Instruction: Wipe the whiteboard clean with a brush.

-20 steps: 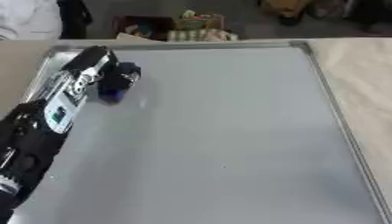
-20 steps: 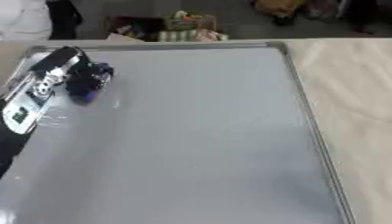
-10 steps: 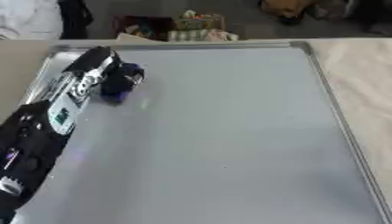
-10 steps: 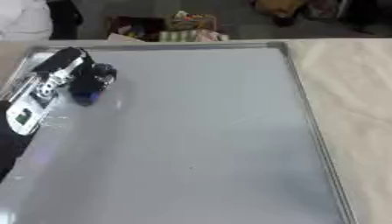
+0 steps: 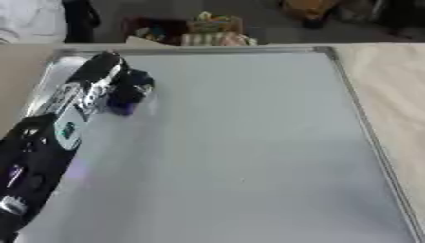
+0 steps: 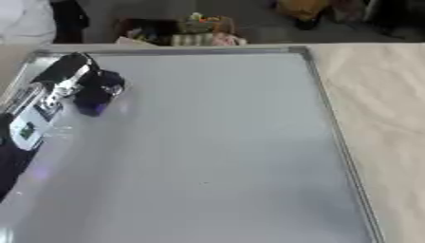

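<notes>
Fingers (image 5: 133, 88) of the left hand (image 5: 106, 78) are curled around a dark blue brush (image 5: 124, 99), which sits just under and to the right of them, its lower end touching the whiteboard (image 5: 249, 142) near the far left corner. The brush looks short and blocky; its long axis seems to run roughly along the arm's line, slanting from far right to near left, though I cannot tell this for sure. The left arm comes in from the near left and lies over the left edge of the whiteboard. The right hand shows in neither view, so the left is the only hand near the work.

From the brush, nearly all of the whiteboard lies to the right and toward the near edge, and it looks plain grey with no marks I can make out. The next stroke would likely have to sweep that way. The whiteboard lies flat on a pale table (image 6: 382, 118).

Compared with a second ago, the hand and brush sit in almost the same spot by the far left corner; any shift is slight.
</notes>
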`<state>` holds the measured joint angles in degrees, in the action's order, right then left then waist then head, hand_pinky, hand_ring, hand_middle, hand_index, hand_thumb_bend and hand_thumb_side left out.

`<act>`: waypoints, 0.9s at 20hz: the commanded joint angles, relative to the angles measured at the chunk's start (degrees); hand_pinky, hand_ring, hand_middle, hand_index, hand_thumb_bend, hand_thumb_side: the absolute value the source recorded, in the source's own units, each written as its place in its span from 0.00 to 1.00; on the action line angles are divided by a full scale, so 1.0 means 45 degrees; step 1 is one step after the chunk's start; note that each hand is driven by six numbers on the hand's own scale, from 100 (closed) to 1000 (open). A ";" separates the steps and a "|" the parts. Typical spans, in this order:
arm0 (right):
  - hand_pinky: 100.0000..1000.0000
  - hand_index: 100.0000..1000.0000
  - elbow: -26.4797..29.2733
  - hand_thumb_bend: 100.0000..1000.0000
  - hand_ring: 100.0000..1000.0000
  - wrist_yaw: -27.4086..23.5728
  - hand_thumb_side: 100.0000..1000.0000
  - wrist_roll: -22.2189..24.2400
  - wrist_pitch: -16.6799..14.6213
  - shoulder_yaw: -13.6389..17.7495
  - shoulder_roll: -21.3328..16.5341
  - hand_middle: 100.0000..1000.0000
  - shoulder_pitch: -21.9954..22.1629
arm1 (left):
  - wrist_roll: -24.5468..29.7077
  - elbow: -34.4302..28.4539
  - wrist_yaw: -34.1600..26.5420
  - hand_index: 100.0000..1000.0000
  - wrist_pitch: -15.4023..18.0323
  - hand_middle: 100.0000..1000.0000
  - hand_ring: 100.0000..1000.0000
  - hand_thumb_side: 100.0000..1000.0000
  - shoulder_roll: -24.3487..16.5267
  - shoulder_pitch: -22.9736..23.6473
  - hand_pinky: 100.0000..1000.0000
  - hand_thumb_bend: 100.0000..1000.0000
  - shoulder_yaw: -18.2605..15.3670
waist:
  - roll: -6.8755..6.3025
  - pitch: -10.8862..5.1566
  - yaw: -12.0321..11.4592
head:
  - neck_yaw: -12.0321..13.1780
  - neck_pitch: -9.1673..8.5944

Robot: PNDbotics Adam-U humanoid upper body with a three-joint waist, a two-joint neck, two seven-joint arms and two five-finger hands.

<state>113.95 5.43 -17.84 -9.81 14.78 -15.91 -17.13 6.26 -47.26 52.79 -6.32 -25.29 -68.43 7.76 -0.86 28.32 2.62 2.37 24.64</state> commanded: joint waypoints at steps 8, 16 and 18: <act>0.86 0.85 0.0142 0.00 0.79 -0.0010 1.00 -0.0015 -0.0008 0.0126 -0.0185 0.53 0.0001 | -0.0543 0.0928 0.0238 0.48 -0.0294 0.22 0.47 0.50 -0.0854 0.0597 0.48 0.09 -0.0478 | 0.0232 -0.0247 -0.0171 | -0.0103 -0.0029; 0.86 0.85 0.0142 0.00 0.79 0.0004 1.00 -0.0040 0.0006 0.0147 -0.0173 0.53 0.0061 | -0.0582 0.0951 0.0144 0.48 -0.0406 0.22 0.47 0.50 -0.1248 0.0735 0.48 0.09 -0.0633 | 0.0273 -0.0307 -0.0268 | -0.0177 0.0029; 0.86 0.85 0.0142 0.00 0.79 0.0010 1.00 -0.0050 0.0012 0.0157 -0.0171 0.53 0.0077 | -0.0616 0.0998 0.0141 0.48 -0.0480 0.22 0.47 0.50 -0.1363 0.0793 0.48 0.08 -0.0706 | 0.0278 -0.0315 -0.0289 | -0.0201 0.0038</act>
<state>113.95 5.43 -17.90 -9.79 14.90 -15.90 -16.60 3.17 -45.11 53.40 -7.90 -29.79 -66.13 4.95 -0.01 27.93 1.42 1.68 24.64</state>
